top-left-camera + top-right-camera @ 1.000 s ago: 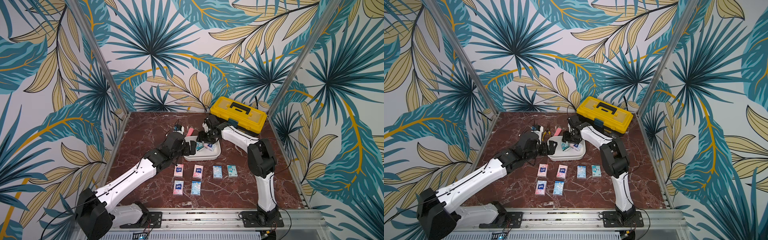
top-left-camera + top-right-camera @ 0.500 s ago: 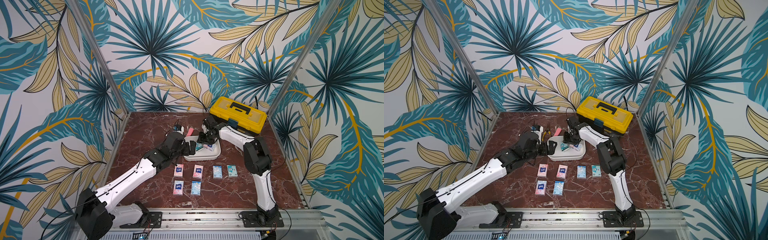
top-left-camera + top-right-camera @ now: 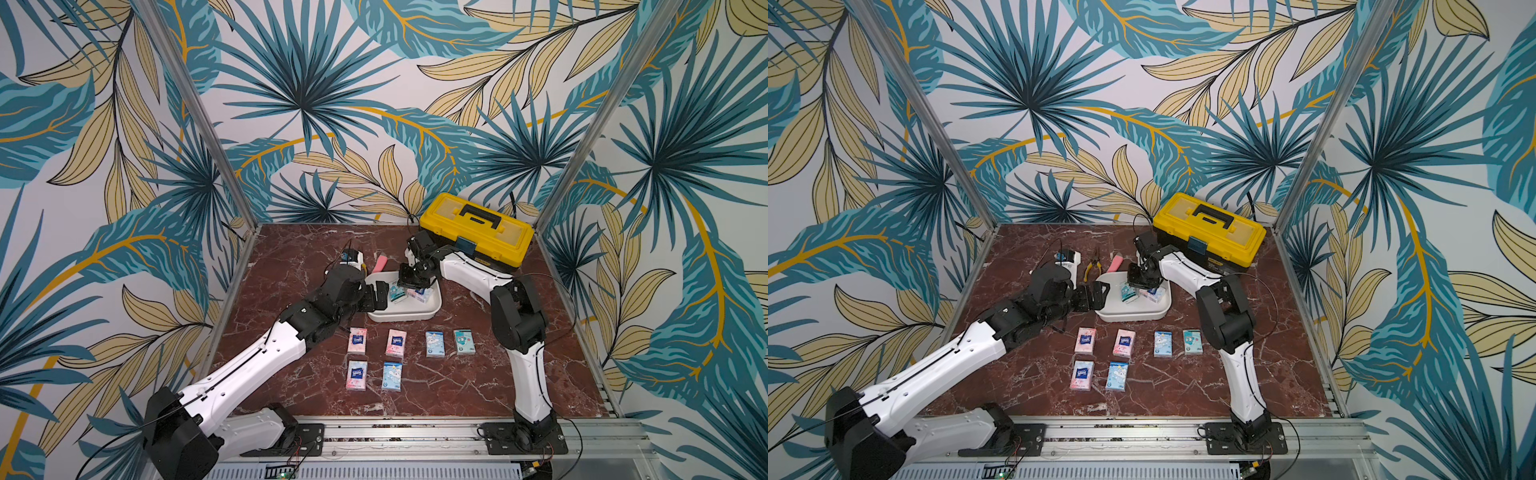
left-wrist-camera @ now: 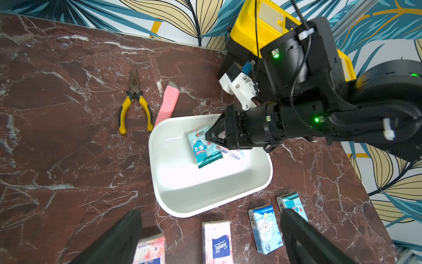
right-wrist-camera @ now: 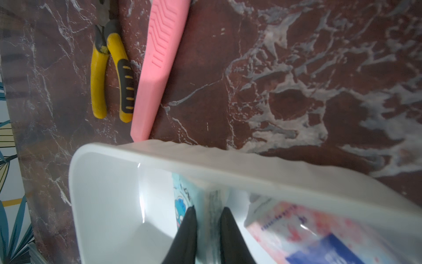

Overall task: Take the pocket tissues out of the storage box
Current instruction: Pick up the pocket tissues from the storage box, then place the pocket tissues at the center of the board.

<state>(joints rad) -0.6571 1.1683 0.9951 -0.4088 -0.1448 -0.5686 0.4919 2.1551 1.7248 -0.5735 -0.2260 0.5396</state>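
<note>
In a top view the storage box (image 3: 402, 319) sits mid-table (image 3: 291, 257). Six pocket tissues (image 3: 395, 343) lie in neat rows in front of it, maybe so they are easy to count: three pink, two light blue, one teal. The right gripper (image 3: 409, 288) dips into the box. The left gripper (image 3: 377, 296) hangs beside the rim, jaws wide apart and empty. In the left wrist view two packs are inside: a teal pack (image 4: 204, 150) beside a pink pack (image 4: 235, 156). In the right wrist view the right gripper's fingers (image 5: 187, 233) are squeezed on the teal pack's edge, I think to lift it out. One pair of pliers (image 5: 107, 75) and one pink bar (image 5: 157, 68) lie behind the box.
</note>
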